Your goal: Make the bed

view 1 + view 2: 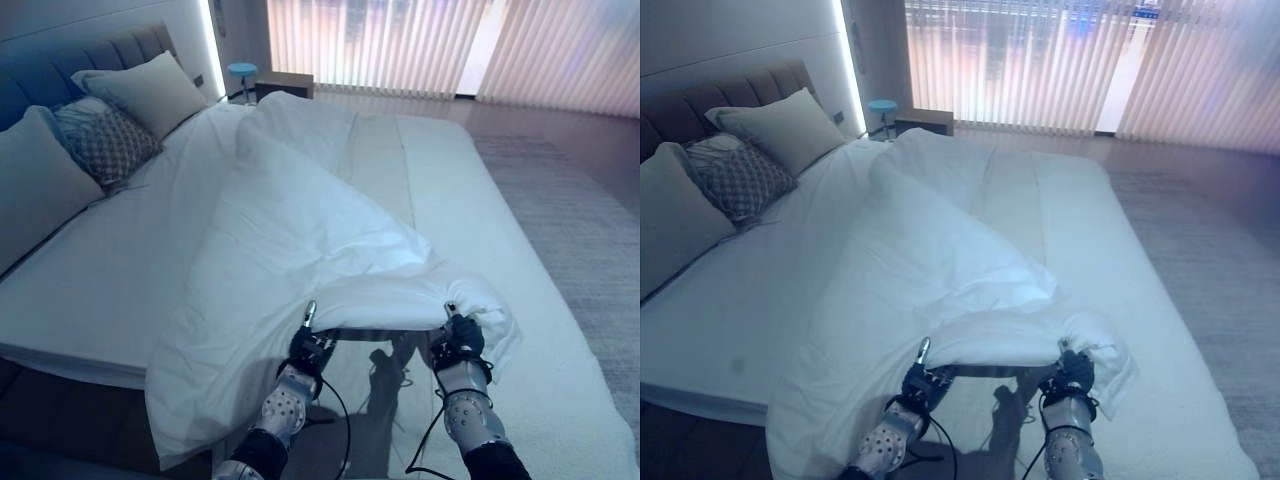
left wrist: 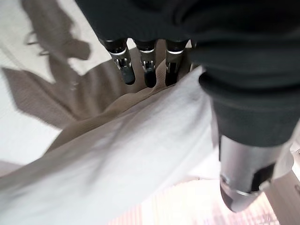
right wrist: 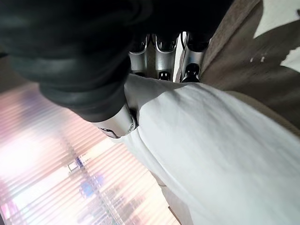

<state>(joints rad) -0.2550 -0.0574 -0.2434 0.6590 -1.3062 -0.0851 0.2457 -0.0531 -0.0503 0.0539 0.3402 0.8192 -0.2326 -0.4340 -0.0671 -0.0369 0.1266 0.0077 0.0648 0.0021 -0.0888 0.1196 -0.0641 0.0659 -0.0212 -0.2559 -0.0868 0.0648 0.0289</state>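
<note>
Vertical blinds point(image 1: 400, 45) glowed along the far wall at twelve o'clock, behind a wide bed point(image 1: 90, 270) with pillows point(image 1: 150, 90) stacked at ten o'clock against a padded headboard point(image 1: 60, 65). A white duvet point(image 1: 290, 230) lay bunched diagonally across the mattress, its near edge lifted at six o'clock. The left hand point(image 1: 312, 347) and right hand point(image 1: 462, 338) each pinched that edge, fingers point(image 2: 147, 70) and thumb clamped on the cloth, the two hands well apart.
</note>
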